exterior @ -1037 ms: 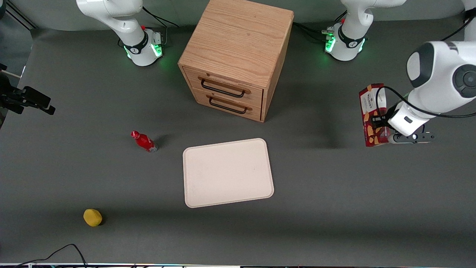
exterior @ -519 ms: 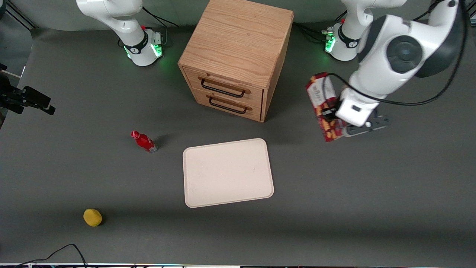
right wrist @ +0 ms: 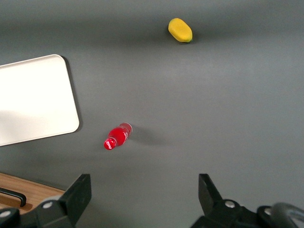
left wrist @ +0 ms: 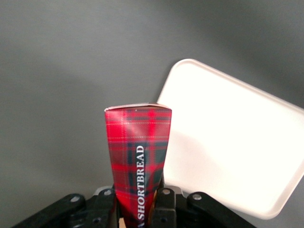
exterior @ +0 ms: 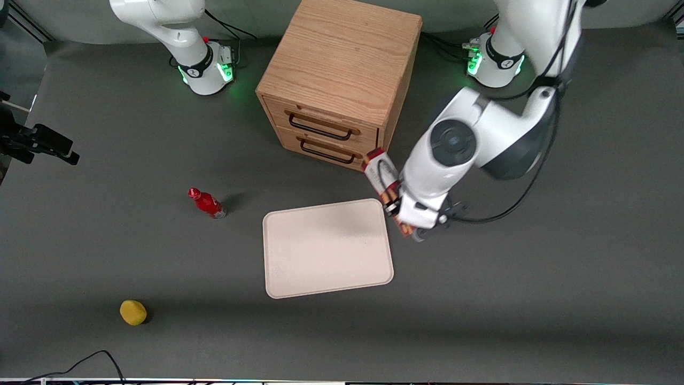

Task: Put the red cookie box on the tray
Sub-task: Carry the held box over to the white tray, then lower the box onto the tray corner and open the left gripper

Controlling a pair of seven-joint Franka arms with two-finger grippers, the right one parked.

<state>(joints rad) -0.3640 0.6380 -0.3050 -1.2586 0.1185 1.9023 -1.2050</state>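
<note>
The red cookie box (exterior: 380,170), dark red with a white end, is held in the air in my left gripper (exterior: 407,223). It hangs just off the tray's corner nearest the drawer cabinet, on the working arm's side. In the left wrist view the gripper (left wrist: 137,205) is shut on the tartan box (left wrist: 138,156), with one black finger (left wrist: 107,205) pressed against each side. The pale beige tray (exterior: 326,251) lies flat on the table, nearer to the front camera than the cabinet, with nothing on it. It also shows in the left wrist view (left wrist: 237,142) beside the box.
A wooden two-drawer cabinet (exterior: 339,80) stands close to the held box, both drawers shut. A small red bottle (exterior: 207,203) and a yellow object (exterior: 133,312) lie toward the parked arm's end of the table. A black cable (exterior: 101,357) lies at the table's front edge.
My left arm has carried the box from the working arm's end of the table toward the middle, up to the tray's corner. The box has turned and tilted on the way.
</note>
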